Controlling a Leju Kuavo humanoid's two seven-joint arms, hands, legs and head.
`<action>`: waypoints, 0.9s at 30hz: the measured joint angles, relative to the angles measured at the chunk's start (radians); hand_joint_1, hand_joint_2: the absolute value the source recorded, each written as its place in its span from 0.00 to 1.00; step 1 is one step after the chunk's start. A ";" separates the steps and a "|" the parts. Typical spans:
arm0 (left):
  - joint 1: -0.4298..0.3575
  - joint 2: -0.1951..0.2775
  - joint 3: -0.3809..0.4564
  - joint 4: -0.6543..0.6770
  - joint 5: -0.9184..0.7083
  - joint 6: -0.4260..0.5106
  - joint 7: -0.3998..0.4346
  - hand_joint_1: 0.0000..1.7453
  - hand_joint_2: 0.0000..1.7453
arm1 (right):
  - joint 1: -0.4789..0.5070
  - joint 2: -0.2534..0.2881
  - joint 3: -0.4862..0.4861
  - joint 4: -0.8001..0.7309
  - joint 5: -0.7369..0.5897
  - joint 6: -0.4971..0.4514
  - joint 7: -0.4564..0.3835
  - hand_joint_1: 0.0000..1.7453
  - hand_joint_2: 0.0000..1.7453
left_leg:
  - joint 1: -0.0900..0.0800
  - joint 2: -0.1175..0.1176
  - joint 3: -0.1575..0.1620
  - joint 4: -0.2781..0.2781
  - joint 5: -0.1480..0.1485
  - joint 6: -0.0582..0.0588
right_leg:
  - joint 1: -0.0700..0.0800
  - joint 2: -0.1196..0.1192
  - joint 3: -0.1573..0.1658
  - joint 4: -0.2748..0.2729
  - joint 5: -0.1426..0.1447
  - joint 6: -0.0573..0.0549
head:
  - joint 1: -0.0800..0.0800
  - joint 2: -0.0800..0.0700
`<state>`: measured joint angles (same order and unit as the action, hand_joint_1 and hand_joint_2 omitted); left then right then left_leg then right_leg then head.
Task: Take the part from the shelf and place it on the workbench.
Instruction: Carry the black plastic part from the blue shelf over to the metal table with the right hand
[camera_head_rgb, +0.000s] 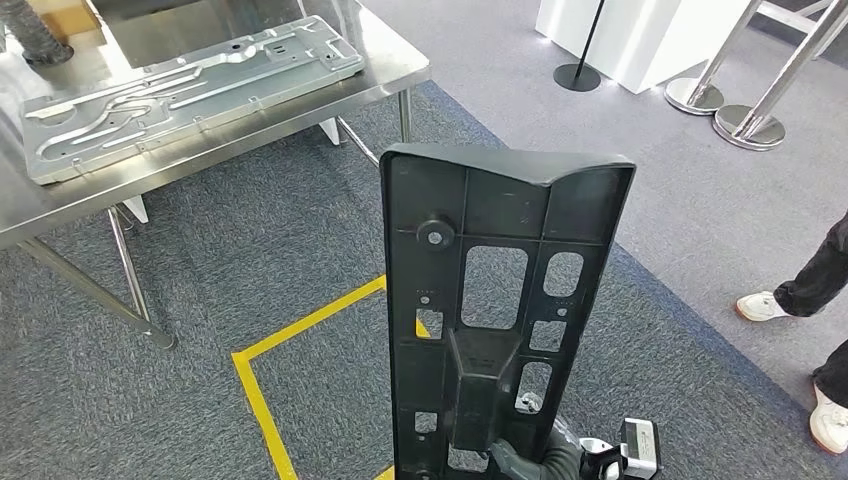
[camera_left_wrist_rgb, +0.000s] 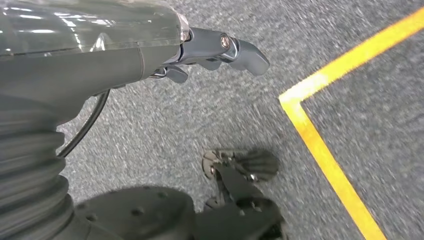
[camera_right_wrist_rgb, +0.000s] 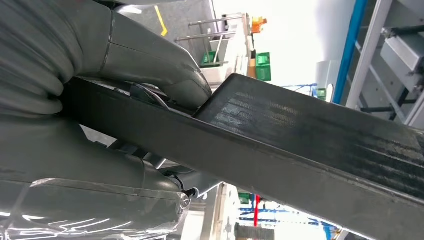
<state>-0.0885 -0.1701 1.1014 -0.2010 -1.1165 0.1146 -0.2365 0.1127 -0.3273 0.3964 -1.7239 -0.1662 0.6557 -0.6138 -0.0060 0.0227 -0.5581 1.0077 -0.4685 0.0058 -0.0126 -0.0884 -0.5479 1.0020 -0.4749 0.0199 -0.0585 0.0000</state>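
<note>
A long black plastic part (camera_head_rgb: 495, 300) with several cut-outs stands upright in front of me, over the carpet. My right hand (camera_head_rgb: 530, 458) grips its lower end; in the right wrist view the thumb (camera_right_wrist_rgb: 165, 65) and fingers (camera_right_wrist_rgb: 125, 175) clamp the part's edge (camera_right_wrist_rgb: 310, 150). The steel workbench (camera_head_rgb: 60, 205) lies ahead to the left, carrying a stamped metal panel (camera_head_rgb: 190, 90). My left hand (camera_left_wrist_rgb: 210, 50) hangs over the carpet, holding nothing, its fingers loosely extended.
Yellow floor tape (camera_head_rgb: 262, 400) marks a box on the grey carpet between me and the bench. A person's shoes (camera_head_rgb: 765, 305) are at the right. Chrome stanchion bases (camera_head_rgb: 745, 125) and a black pole base (camera_head_rgb: 577, 77) stand far right.
</note>
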 joint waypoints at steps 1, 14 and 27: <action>0.002 0.000 0.000 0.000 -0.001 0.000 0.000 0.00 1.00 | -0.001 0.000 0.000 0.000 -0.004 0.001 0.000 1.00 1.00 | 0.000 -0.003 -0.001 -0.002 0.002 0.006 | 0.000 -0.002 0.002 -0.001 0.001 0.005 | 0.000 0.000; -0.008 -0.001 -0.001 0.000 -0.015 -0.002 0.002 0.00 1.00 | 0.019 0.006 0.000 -0.010 -0.024 0.006 -0.002 1.00 1.00 | 0.001 -0.042 0.005 -0.003 0.003 0.014 | -0.005 0.083 -0.018 0.014 0.010 0.013 | 0.000 0.000; -0.009 -0.001 -0.003 0.000 -0.017 -0.007 0.003 0.00 1.00 | 0.035 0.002 0.000 -0.029 -0.014 0.002 0.002 1.00 1.00 | 0.009 -0.002 -0.050 0.119 -0.033 -0.022 | -0.005 0.047 -0.002 -0.001 0.003 -0.020 | 0.000 0.000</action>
<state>-0.0977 -0.1708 1.0986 -0.2010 -1.1338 0.1076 -0.2334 0.1477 -0.3250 0.3960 -1.7529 -0.1801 0.6581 -0.6119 0.0030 0.0212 -0.6082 1.1264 -0.5011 -0.0163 -0.0178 -0.0414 -0.5504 1.0014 -0.4721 0.0002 -0.0584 0.0000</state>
